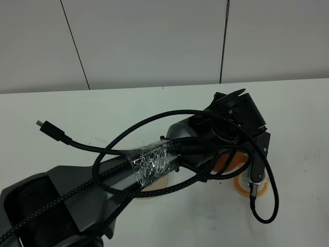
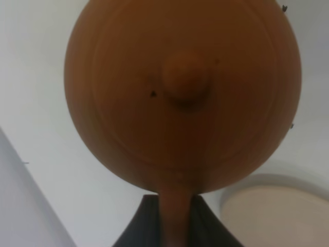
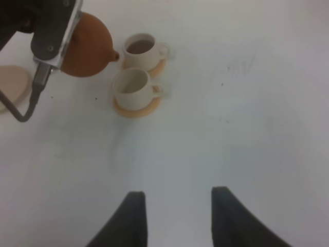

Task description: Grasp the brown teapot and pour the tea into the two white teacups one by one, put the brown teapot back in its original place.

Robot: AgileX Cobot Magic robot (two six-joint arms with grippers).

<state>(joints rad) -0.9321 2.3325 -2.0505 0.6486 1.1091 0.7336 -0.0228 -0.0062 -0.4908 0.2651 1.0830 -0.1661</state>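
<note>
Pouring pass: the left gripper (image 2: 175,218) is clamped on the loop handle of the brown teapot (image 2: 182,92). The pot hangs clear of the table (image 3: 247,128), its body straight ahead of the jaws and its lid knob facing the wrist camera. Its long axis, handle to spout, runs directly away from the jaws. The short spout (image 3: 114,55) points toward the 2 white teacups (image 3: 140,49), each on an orange coaster (image 3: 134,109). The cup just beyond the spout tip holds dark tea (image 3: 140,46). The second cup (image 3: 132,85), close by and to one side of that line, looks paler inside; whether it holds any tea cannot be told. The right gripper (image 3: 177,193) stands wide open and empty, both cups well ahead of its jaws. The beige trivet (image 2: 277,208), the pot's original place, lies on the table beside the left jaws, off the pot's axis. The left arm looks far nearer, and reaching the second cup likely calls for a small sideways swing of the spout before tipping.
</note>
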